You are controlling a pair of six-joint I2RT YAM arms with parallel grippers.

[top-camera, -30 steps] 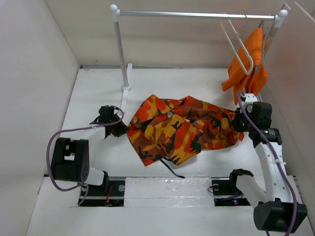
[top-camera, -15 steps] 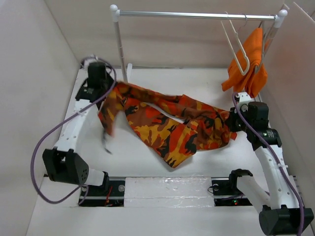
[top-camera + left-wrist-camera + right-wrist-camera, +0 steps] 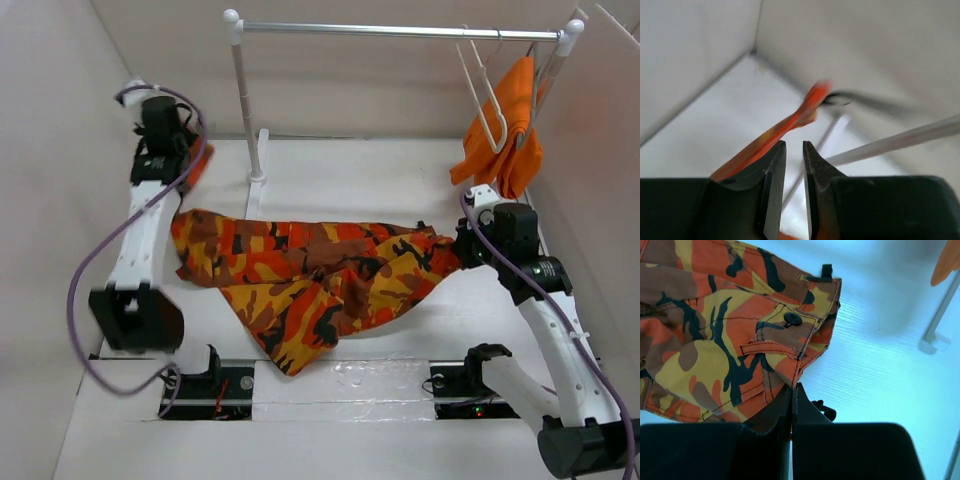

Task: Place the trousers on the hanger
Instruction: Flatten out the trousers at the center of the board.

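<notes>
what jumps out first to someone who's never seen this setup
The loud orange, red and yellow camouflage trousers sprawl across the middle of the white table. One end is pinched by the right gripper and the other rises to the raised left gripper at the far left. Next comes the bright orange garment hanging at the right end of the silver rail, beside the bare pale hanger.

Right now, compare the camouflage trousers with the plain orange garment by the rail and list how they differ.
Print: the trousers are camouflage in orange, red, yellow and dark brown; the orange garment is one plain colour.
Pose: the trousers stretch low across the table; the orange garment hangs at the right end of the rail.
Hold: only the right gripper pinches the trousers, the left gripper is empty; neither touches the orange garment.
Both are soft cloth.
</notes>
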